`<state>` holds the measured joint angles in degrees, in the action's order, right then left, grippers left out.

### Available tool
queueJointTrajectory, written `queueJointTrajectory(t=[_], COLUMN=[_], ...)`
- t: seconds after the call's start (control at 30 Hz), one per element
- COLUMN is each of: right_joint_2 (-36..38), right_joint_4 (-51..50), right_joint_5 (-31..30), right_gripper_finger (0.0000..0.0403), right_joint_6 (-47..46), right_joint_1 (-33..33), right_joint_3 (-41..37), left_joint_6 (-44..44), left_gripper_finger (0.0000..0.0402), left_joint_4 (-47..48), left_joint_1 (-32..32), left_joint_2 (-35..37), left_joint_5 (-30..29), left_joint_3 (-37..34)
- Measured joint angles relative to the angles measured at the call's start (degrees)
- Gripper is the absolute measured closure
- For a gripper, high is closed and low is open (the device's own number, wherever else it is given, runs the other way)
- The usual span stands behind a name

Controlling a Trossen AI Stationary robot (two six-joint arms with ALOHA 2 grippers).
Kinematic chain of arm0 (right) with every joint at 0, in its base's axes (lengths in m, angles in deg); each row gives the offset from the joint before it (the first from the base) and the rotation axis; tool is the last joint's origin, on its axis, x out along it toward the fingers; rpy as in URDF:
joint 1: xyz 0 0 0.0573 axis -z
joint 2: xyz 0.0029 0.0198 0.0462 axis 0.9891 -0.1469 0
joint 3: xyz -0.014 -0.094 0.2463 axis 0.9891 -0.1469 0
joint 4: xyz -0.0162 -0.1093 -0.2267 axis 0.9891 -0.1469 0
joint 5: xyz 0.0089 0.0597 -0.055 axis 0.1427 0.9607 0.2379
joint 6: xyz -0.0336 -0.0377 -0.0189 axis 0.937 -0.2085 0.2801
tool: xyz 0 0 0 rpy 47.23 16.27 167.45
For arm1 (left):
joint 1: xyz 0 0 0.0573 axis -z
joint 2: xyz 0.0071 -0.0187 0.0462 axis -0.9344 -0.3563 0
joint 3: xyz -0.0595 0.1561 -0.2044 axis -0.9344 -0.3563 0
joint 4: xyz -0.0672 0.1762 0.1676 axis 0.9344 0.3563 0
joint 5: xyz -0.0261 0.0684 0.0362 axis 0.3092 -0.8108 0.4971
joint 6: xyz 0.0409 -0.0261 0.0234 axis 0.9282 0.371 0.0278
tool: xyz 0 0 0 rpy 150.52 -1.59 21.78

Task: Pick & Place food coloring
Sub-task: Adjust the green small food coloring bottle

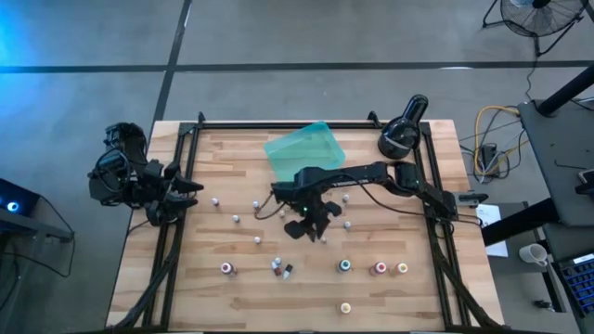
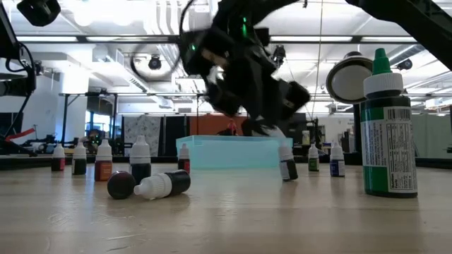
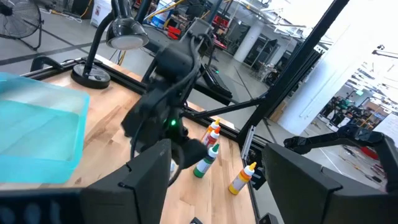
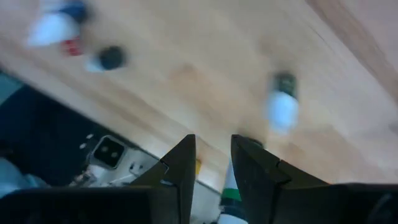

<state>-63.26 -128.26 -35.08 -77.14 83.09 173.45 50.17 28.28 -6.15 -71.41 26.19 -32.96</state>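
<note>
— Where are the bottles (image 1: 344,265) found?
— Scattered over the table (image 1: 186,297), none seen in the tray (image 1: 306,148).
— And the right gripper (image 1: 311,225)?
— Held above mid-table, narrowly parted; possibly nothing is gripped. The left gripper (image 1: 190,192) is spread wide at the table's left edge.

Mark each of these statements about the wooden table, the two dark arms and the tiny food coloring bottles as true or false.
1. The translucent teal rectangular plastic tray sits at the table's far side. True.
2. The right gripper hangs over the table's middle. True.
3. The left gripper holds a bottle. False: it is open and empty at the left edge.
4. All the tiny white-capped food coloring bottles lie in the tray. False: they are scattered on the wooden table.
5. The black round lamp stands at the near-left corner. False: far-right corner.
</note>
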Motion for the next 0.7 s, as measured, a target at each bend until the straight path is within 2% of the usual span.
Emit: queueJointTrajectory(t=[0.2, 0.27, 0.33, 0.5, 0.6, 0.7], right_joint_2=[0.1, 0.1, 0.09, 0.1, 0.1, -0.03], right_joint_4=[0.75, 1.61, 3.61, 10.09, 14.16, 17.8], right_joint_5=[-1.66, -3.64, -5.56, -7.61, -14.06, -26.79], right_gripper_finger=[0.0307, 0.0307, 0.0307, 0.0307, 0.0307, 0.0307], right_joint_6=[7.06, 12.59, 22.23, 53.28, 66.92, 72.49], right_joint_1=[-1.16, -1.9, -3.24, -9.31, -13.18, -16.19], right_joint_3=[7.25, 8.65, 9.99, 11.89, 11.48, 10.36], left_joint_6=[0.01, 0.01, 0.02, -0.76, -1.39, -2.74], left_gripper_finger=[0.0177, 0.0177, 0.0177, 0.0177, 0.0177, 0.0177], left_joint_4=[0.01, 0.0, 0.01, 0.02, 0.02, 0.02], left_joint_1=[0.01, 0.0, 0.01, 0.0, 0.01, 0.02], left_joint_2=[0.0, 0.0, 0.0, 0.0, 0.0, 0.0], left_joint_5=[0.07, 0.56, 0.98, 1.26, 2.11, 3.2], left_joint_3=[0.0, 0.0, 0.0, 0.0, 0.0, 0.0])
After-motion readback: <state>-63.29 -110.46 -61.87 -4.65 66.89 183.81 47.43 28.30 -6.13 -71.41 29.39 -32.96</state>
